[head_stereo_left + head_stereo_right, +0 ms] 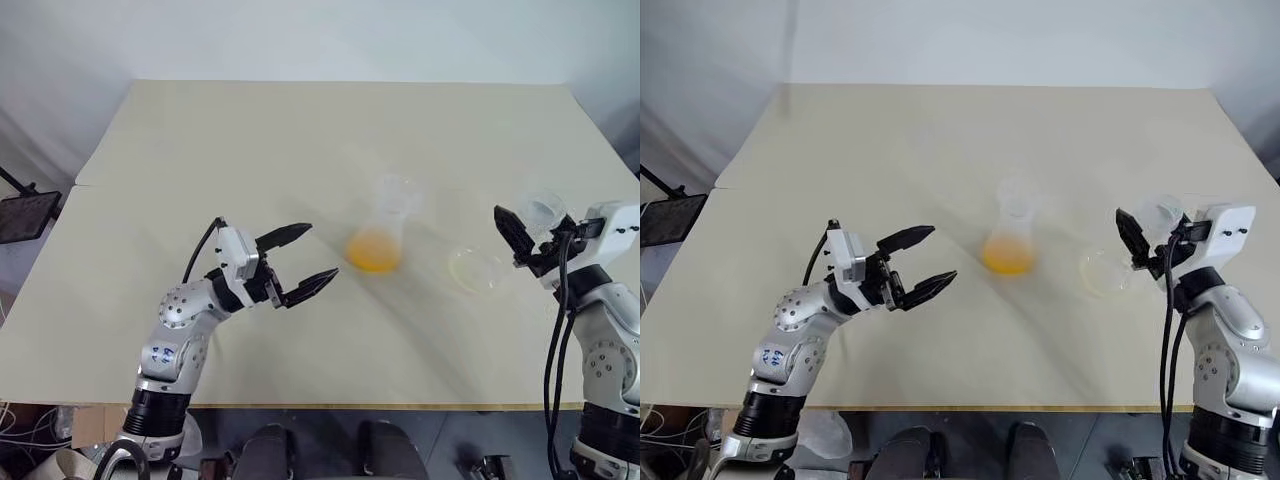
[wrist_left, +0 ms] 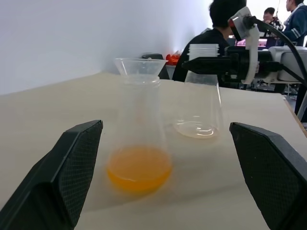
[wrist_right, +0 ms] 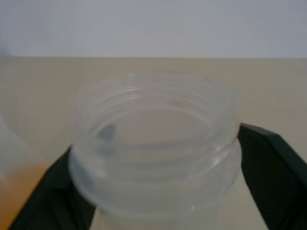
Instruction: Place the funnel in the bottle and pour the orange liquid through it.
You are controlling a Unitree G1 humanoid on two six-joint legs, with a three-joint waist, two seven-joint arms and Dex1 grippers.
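The clear bottle [image 1: 381, 232] stands at the table's middle with the funnel [image 2: 139, 67] seated in its mouth. The orange liquid [image 2: 139, 167] lies in the bottle's base. My left gripper [image 1: 322, 250] is open, level with the bottle and a short way to its left, holding nothing. A clear conical vessel [image 2: 199, 103] stands upright on the table to the bottle's right, holding no liquid. My right gripper [image 3: 156, 139] is open with that vessel's threaded neck between its fingers.
The beige table [image 1: 250, 130] has bare surface behind and to the left of the bottle. A black object [image 1: 25, 215] sits beyond the table's left edge. People [image 2: 225, 14] sit in the background past the table's right side.
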